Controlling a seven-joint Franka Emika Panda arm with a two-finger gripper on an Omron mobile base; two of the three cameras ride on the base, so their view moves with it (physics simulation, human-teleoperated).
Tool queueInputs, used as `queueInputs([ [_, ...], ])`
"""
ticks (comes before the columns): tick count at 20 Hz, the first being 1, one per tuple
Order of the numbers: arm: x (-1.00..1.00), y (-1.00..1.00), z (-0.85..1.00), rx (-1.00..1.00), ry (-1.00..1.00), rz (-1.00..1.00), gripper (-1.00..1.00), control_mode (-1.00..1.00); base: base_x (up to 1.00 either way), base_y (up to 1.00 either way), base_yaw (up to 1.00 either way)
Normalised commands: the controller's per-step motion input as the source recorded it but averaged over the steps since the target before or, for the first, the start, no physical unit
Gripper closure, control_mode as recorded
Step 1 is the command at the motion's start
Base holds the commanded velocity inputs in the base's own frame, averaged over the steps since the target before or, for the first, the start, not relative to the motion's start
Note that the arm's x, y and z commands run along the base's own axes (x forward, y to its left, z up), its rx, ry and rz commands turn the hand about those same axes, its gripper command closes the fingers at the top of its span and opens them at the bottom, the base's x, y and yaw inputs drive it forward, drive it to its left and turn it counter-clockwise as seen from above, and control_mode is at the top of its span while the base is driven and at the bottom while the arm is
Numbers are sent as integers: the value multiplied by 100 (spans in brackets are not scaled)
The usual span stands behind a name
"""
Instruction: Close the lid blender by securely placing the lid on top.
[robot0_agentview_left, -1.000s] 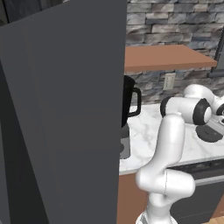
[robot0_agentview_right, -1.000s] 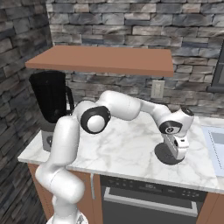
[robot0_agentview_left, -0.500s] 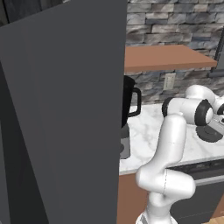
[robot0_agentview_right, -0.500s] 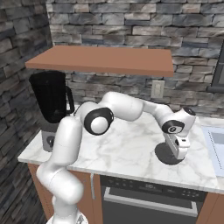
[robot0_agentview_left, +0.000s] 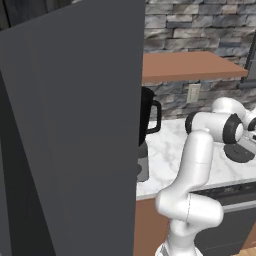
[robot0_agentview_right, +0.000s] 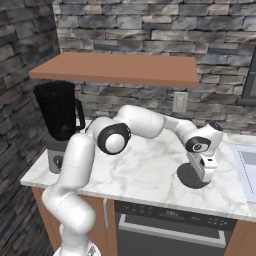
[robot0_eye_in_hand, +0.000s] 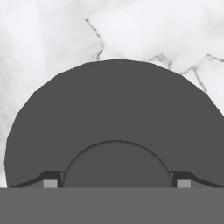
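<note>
Lid is lying flat on marble table, looking rigid, light, slick; raised center knob is best grip. Hand is hovering open, fingertips straddling knob at 3 and 9 o'clock.

A grey stone wall backs a white marble bench, with a brown wooden shelf above, a wall outlet below it, and a dark oven front underneath.

The lid is looking matt dark grey; the surface is showing glossy veined white marble; the blender is appearing smooth black.
</note>
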Motion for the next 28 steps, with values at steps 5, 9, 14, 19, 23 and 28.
queueInputs([
  [5, 1, 17, -60, -3, 18, 0, 100, -100, 0, 0, 0],
  [9, 1, 16, -12, 0, 9, 0, 100, -100, 0, 0, 0],
  [14, 1, 42, 27, 0, 0, 0, 100, -100, 0, 0, 0],
  [19, -26, 41, 61, 0, -17, 7, 100, -100, 0, 0, 0],
  [23, -46, 25, 75, 0, -29, 14, 100, -100, 0, 0, 0],
  [28, -56, 23, 68, 0, -38, 17, 100, -100, 0, 0, 0],
])
